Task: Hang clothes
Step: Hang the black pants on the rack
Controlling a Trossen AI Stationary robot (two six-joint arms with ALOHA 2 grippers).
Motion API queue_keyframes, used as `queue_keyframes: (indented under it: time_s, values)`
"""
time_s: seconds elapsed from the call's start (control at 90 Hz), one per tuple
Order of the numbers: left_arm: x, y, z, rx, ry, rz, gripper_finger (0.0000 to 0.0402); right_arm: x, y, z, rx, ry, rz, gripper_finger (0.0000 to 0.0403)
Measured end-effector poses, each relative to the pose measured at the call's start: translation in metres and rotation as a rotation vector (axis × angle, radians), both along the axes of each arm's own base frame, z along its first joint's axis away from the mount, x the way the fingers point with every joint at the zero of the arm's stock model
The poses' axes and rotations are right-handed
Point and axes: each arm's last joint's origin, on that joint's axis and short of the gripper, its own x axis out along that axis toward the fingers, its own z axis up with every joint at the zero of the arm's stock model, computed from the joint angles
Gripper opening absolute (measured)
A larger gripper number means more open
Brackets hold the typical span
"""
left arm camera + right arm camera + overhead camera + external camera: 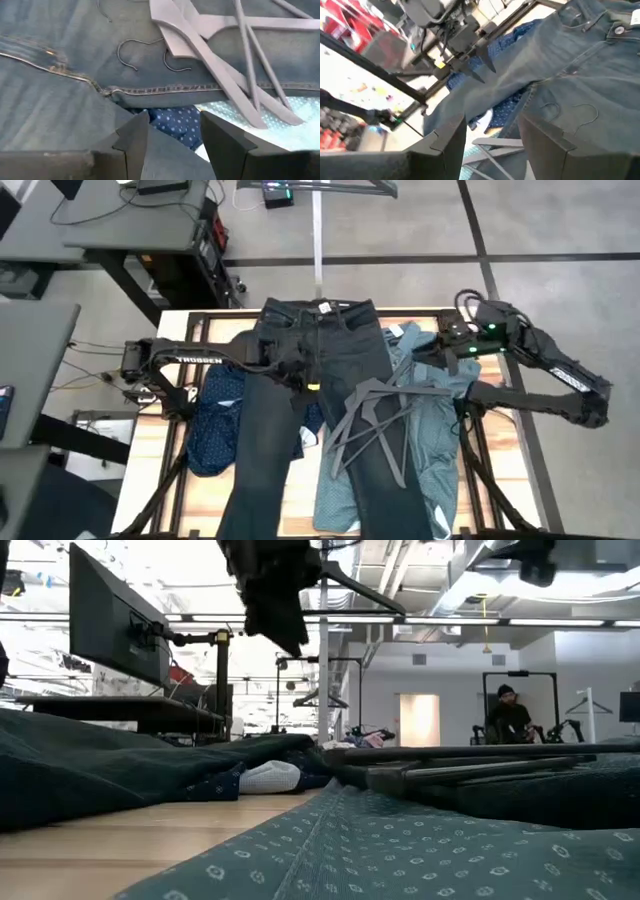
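Fingers of the left gripper (172,137) stand apart, empty, above the jeans (320,390) spread mid-table; right gripper (490,142) likewise parted over the hangers (375,420) — nothing picked yet; next, I judge, seize a hanger.

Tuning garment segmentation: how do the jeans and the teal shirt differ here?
The jeans are plain dark charcoal denim; the teal shirt is light green-blue with a small white print. The jeans lie on top, running the length of the table; the shirt sits partly under them on the right arm's side. The hangers rest mostly on the jeans, reaching onto the shirt. Both lie flat, unhung.
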Motion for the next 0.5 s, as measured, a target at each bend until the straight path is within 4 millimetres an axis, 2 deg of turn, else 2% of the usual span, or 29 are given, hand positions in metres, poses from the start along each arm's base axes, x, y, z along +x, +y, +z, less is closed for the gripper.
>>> queue_keyframes:
  time_s: [0.3, 0.5]
  values:
    - [-0.010, 0.010, -0.042, -0.039, 0.032, 0.006, 0.0162, 0.067, 0.003, -0.037, -0.101, 0.269, -0.011, 0.0168]
    - [-0.027, 0.014, -0.078, -0.026, 0.118, -0.011, 0.0162, 0.132, 0.018, -0.080, -0.106, 0.365, 0.102, 0.0169]
